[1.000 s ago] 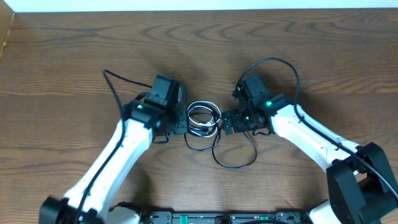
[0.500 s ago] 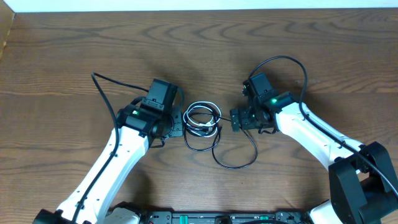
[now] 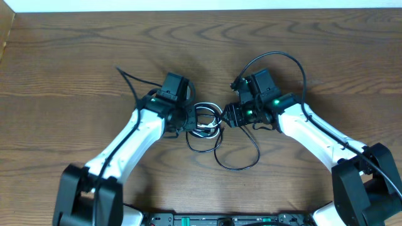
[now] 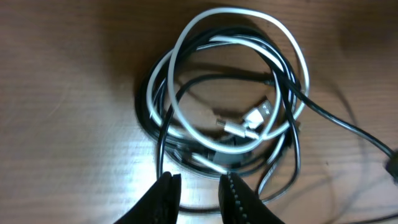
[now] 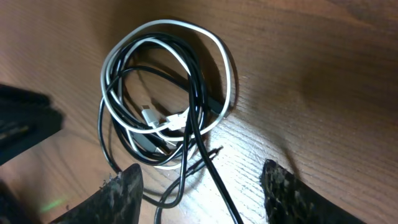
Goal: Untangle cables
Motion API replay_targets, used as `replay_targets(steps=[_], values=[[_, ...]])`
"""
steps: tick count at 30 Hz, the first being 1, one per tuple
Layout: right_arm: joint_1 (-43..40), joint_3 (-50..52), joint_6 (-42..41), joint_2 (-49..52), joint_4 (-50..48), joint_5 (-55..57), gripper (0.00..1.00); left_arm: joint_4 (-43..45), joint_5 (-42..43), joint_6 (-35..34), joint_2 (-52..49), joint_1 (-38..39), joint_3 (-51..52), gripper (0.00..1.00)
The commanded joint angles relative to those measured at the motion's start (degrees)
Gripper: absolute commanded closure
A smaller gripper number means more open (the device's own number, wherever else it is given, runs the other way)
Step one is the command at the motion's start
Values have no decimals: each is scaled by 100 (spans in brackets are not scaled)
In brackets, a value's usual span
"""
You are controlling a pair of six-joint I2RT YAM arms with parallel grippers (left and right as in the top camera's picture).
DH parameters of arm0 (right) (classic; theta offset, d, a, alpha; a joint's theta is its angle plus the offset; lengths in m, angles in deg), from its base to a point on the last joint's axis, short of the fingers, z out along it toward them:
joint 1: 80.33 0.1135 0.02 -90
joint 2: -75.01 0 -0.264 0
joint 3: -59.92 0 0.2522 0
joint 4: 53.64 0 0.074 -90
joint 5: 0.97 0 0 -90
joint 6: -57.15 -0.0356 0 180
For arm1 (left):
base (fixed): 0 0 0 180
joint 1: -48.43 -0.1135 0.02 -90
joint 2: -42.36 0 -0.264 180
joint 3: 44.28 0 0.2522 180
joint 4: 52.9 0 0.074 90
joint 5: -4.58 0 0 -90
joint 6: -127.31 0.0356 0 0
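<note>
A tangle of thin black flexible cables [image 3: 237, 167] and a shorter thin white cable [image 5: 233, 78] lies flat as one round coil at the centre of the overhead frame. The white cable's small plugs [image 4: 252, 119] rest inside the coil. One black strand loops out toward the lower centre.

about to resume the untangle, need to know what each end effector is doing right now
left end effector: open a crack, holding nothing.
right end effector: open wide, black cable running between its jaws, not gripped.

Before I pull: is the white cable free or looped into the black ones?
Looped in. The white cable coils among the black cables, crossing them repeatedly.
</note>
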Motion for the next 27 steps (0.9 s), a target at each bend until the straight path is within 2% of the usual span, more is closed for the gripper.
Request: replay_targets(steps=[1, 4, 8, 12, 15, 20, 23, 27], values=[[223, 72, -57, 26, -17, 337, 43, 286, 90, -9, -396, 13, 28, 71], [389, 92, -57, 26, -15, 494, 44, 509, 92, -11, -758, 13, 28, 70], [658, 129, -317, 79, -13, 728, 50, 546, 92, -9, -1095, 13, 28, 70], [909, 203, -817, 284, -79, 1410, 51, 544, 90, 15, -1276, 13, 28, 70], [1058, 203, -828, 522, -210, 1631, 55, 551, 90, 15, -1285, 13, 28, 70], [1141, 203, -826, 896, -363, 1792, 76, 542, -192, 17, -1285, 13, 28, 70], [1088, 203, -820, 907, -240, 2409, 97, 411, -610, 39, -1285, 13, 28, 70], [1003, 203, -699, 907, -98, 3112, 99, 114, -1178, 39, -1285, 13, 28, 70]])
